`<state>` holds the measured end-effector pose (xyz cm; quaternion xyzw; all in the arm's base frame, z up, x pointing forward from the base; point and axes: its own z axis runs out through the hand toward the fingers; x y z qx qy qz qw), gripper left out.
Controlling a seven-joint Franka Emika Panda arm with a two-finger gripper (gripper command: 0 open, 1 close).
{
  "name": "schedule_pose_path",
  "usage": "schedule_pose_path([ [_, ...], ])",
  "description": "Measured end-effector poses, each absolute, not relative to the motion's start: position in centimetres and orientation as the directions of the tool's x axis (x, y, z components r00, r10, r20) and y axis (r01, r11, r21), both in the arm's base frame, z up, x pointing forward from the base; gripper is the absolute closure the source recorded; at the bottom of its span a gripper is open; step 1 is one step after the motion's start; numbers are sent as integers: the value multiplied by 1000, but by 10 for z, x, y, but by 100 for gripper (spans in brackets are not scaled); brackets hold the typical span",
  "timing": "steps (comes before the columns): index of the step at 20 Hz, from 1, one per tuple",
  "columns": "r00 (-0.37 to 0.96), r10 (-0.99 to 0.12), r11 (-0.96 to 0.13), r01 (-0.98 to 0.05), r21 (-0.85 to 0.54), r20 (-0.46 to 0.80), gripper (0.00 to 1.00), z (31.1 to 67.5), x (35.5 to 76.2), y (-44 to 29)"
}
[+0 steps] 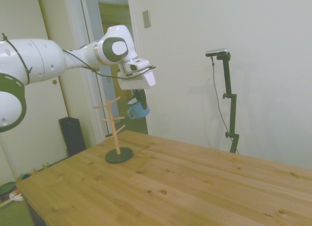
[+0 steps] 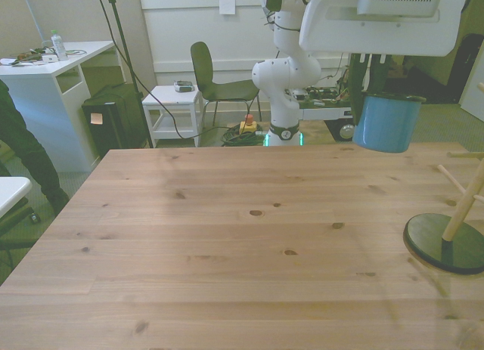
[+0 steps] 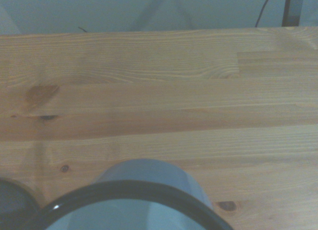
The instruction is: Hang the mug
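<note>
Mug (image 1: 138, 110) hangs upright from hand (image 1: 141, 100), mouth up, above table (image 1: 195, 187)

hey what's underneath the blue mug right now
Only bare wooden table. The mug hangs in the air, held by the claw, beside the wooden mug tree. In the wrist view the mug itself covers the spot straight below it.

Wooden table (image 1: 195, 187): mug tree (image 1: 117, 133) stands on dark round base near one edge.
</note>
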<state>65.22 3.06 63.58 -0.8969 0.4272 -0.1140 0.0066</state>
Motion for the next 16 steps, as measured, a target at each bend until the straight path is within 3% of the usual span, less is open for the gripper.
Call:
schedule_pose_path([
  [16,623,-755,-649,-755,-97,203,100,625,657,72],
])
